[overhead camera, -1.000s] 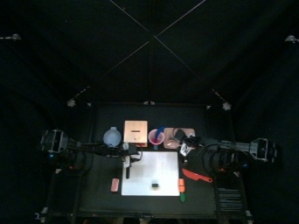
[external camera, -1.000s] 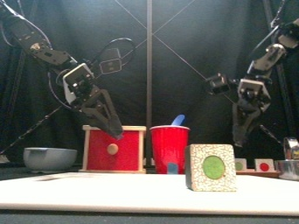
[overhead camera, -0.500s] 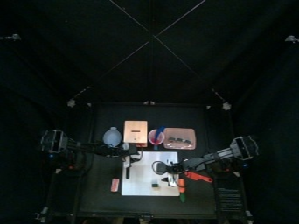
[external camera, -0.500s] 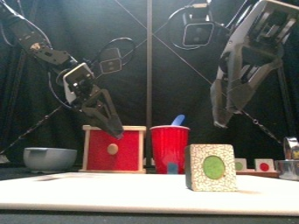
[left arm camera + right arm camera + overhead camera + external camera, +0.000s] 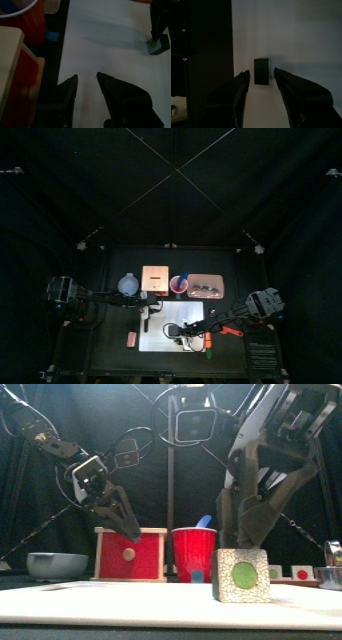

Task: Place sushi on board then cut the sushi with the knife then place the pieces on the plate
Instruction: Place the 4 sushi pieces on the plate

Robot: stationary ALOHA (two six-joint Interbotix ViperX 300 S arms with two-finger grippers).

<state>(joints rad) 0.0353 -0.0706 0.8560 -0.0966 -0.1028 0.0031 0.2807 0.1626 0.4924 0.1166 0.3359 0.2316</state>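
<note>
One sushi piece [image 5: 242, 575], speckled beige with a green centre, stands upright on the white cutting board [image 5: 120, 608]. My right gripper [image 5: 249, 534] hangs open just above it, a jaw on each side. In the right wrist view the piece [image 5: 262, 65] shows dark, just beyond the open right gripper [image 5: 261, 79]. From above, the right gripper [image 5: 183, 336] is over the board's front middle. My left gripper [image 5: 123, 524] hovers open near the board's back left edge, in front of the wooden box. The left wrist view shows the piece [image 5: 159, 46] far off on the board [image 5: 100, 45].
Behind the board stand a blue-grey bowl [image 5: 56, 564], the wooden box with a red drawer [image 5: 131, 554] and a red cup [image 5: 195, 552] holding a blue knife. The pink tray [image 5: 205, 284] lies at the back right. Small toys lie at the board's right edge [image 5: 222, 332].
My right arm has swung in from the right side and come down over the sushi piece. The left arm has not moved.
</note>
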